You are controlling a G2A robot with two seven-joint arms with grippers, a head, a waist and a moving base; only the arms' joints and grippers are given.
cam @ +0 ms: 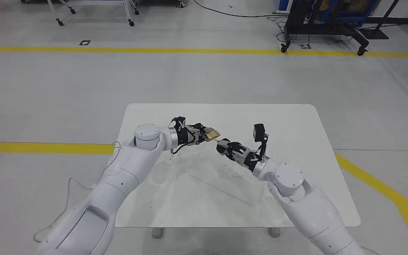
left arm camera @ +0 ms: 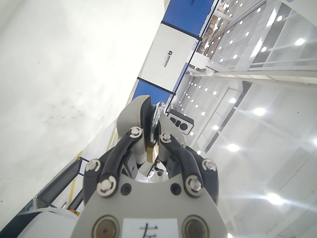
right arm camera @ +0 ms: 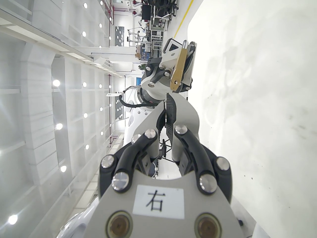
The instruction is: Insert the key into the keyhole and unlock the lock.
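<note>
Black pads (right arm camera: 171, 107), right claw (right arm camera: 166, 115): pressed tight together, no gap showing. I can just make out the key between them; it's thin and silver, reaching towards the lock.
Gap ahead: small! My right tips sit just short of the lock (right arm camera: 178, 66), close but not touching.
Risk one: if the key sits skewed in my pinch, I reckon its tip hits brass beside the keyhole (right arm camera: 175, 82) and skids off.
Risk two: push too hard and the lock could swivel in my other claw's grip, or the key could slide back through my pads.
Risk three: both are up in the air, so anything that slips drops to the table.
Lock's pointing: keyhole end faces my right claw, hoop end faces away.
Long axis: runs from one claw towards the other, roughly across the table, a little off my right claw's own line by my judgement.
Left claw (cam: 201, 134): closed on the brass body, flat sides clamped, shackle (left arm camera: 158, 111) sticking out past the fingertips.
White table (cam: 287, 127): below both claws, lock held above its middle.
Yellow line (cam: 191, 50): on the floor, well beyond the far edge.
</note>
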